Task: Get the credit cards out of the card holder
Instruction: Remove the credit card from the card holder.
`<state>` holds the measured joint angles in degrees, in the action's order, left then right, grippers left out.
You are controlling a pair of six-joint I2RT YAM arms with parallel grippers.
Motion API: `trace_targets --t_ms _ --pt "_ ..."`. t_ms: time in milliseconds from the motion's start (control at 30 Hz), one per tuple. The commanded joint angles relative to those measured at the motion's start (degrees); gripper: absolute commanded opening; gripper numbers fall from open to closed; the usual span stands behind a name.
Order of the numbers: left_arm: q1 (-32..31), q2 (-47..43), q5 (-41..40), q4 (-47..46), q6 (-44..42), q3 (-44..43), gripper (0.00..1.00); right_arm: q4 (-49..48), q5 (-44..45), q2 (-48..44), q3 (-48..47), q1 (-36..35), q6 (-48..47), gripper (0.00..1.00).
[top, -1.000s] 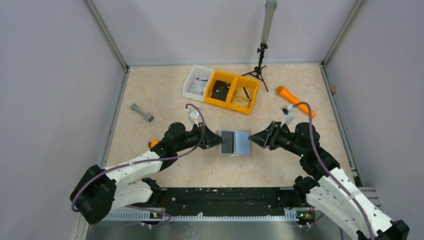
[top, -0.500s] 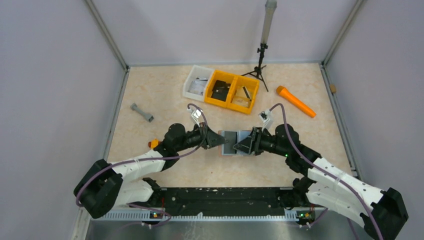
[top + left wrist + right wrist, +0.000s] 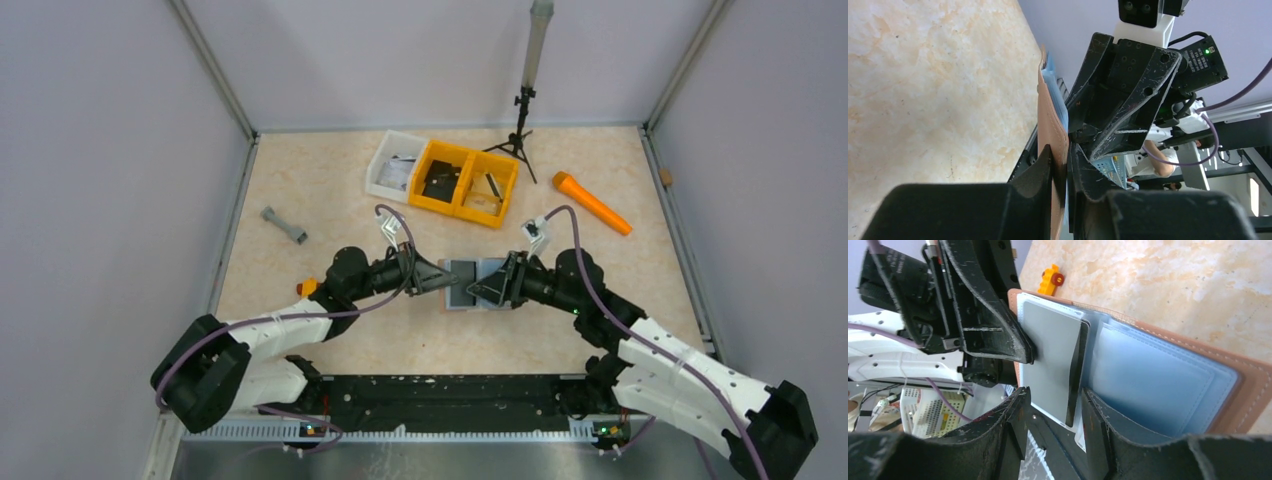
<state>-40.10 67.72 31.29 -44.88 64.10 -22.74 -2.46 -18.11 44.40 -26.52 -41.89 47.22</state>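
Note:
The card holder [image 3: 487, 270] is held open above mid-table, reddish-brown outside and pale blue inside [image 3: 1153, 385]. My left gripper [image 3: 447, 283] is shut on its left leather edge [image 3: 1050, 125], one finger under and one on top. A greyish card [image 3: 1053, 355] sits in the holder's left pocket, with the dark edge of a black card [image 3: 1077, 370] beside it. My right gripper [image 3: 1055, 392] is open, its fingers on either side of the cards' near end and apart from them. In the top view it [image 3: 478, 291] hovers over the holder's right half.
Two yellow bins [image 3: 468, 182] and a white bin [image 3: 392, 165] stand behind the holder. An orange cylinder [image 3: 592, 203] lies at the right, a grey dumbbell piece [image 3: 284, 225] at the left, a small tripod [image 3: 520, 120] at the back. A small yellow toy piece [image 3: 1052, 277] sits near the left arm.
My right arm has swung left from beside the holder to over it. My left gripper has stayed closed on the holder's left edge.

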Motion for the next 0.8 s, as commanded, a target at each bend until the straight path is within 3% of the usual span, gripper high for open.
trace_targets --t_ms 0,233,433,567,633,767 --pt "-0.5 0.8 6.1 -14.8 5.7 -0.6 0.04 -7.0 -2.4 -1.2 1.4 -0.3 1.2 0.43" --pt "-0.4 1.5 6.3 -17.6 6.7 0.0 0.0 -15.3 -4.3 -5.0 4.0 0.6 5.7 0.24" --pt "-0.4 2.9 5.1 -27.0 11.2 1.8 0.0 -30.5 -4.0 -8.6 11.1 1.7 13.5 0.17" --pt "-0.5 4.6 5.8 -30.4 13.3 1.8 0.0 -33.2 -4.6 -8.1 11.4 1.7 15.0 0.09" --pt "-0.5 5.1 5.9 -31.3 13.7 2.1 0.0 -33.5 -5.5 -7.5 10.9 1.7 14.8 0.08" --pt "-0.8 5.7 5.8 -33.6 14.3 2.3 0.0 -34.1 -6.5 -6.9 10.5 1.7 15.1 0.18"
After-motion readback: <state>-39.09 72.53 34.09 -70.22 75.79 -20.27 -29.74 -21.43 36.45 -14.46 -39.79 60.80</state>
